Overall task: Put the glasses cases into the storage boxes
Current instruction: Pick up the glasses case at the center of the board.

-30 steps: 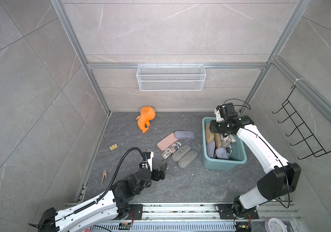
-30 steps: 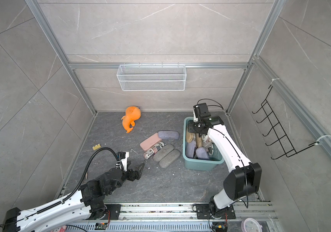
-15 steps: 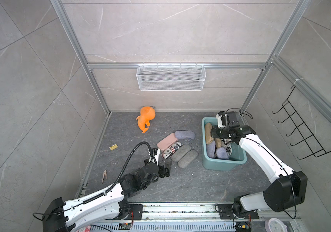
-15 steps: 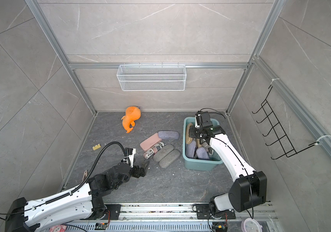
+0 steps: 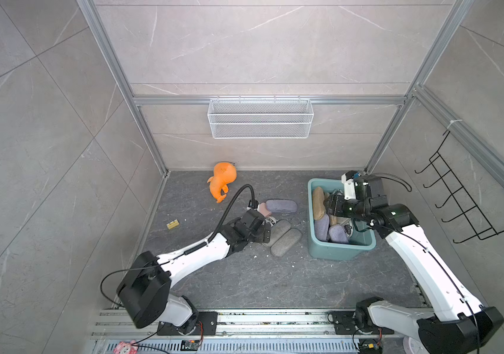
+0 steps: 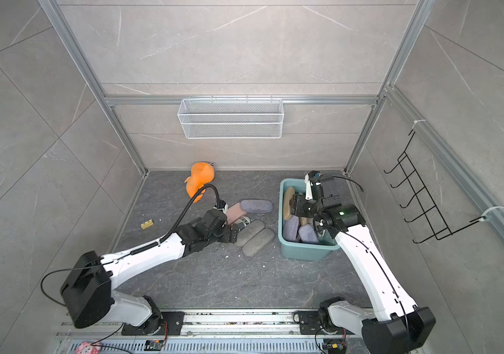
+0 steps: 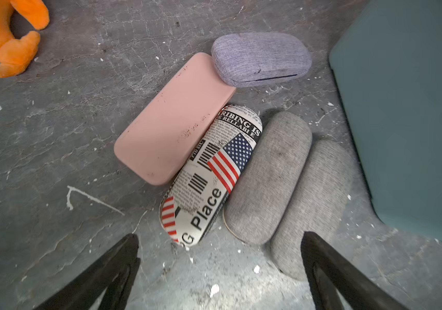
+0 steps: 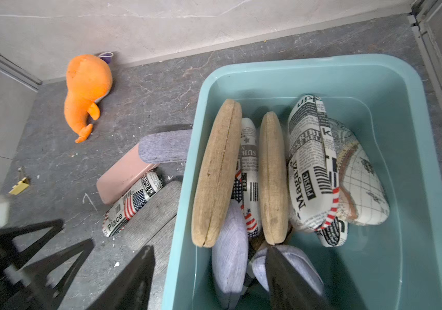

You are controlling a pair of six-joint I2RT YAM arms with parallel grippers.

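Observation:
On the floor left of the teal storage box [image 5: 341,256] [image 6: 302,254] lie several glasses cases: pink [image 7: 171,120], flag-print [image 7: 209,177], lilac [image 7: 260,57] and two grey ones [image 7: 268,177] [image 7: 316,193]. My left gripper [image 7: 220,257] [image 5: 267,231] hangs open just short of the flag-print and grey cases and touches nothing. The box [image 8: 322,60] holds two tan cases [image 8: 217,171], newspaper-print ones [image 8: 311,163] and lilac ones [image 8: 229,257]. My right gripper [image 8: 210,249] [image 5: 332,205] is open above the box's left rim, with one finger outside it and one over the lilac cases.
An orange plush toy [image 5: 221,180] lies by the back wall. A white wire basket [image 5: 260,118] hangs on that wall and a black hook rack [image 5: 459,199] on the right wall. A small yellow clip [image 5: 172,224] sits near the left wall.
My left arm has reached forward from the near floor up to the cluster of cases. My right gripper has opened above the box and shifted slightly nearer.

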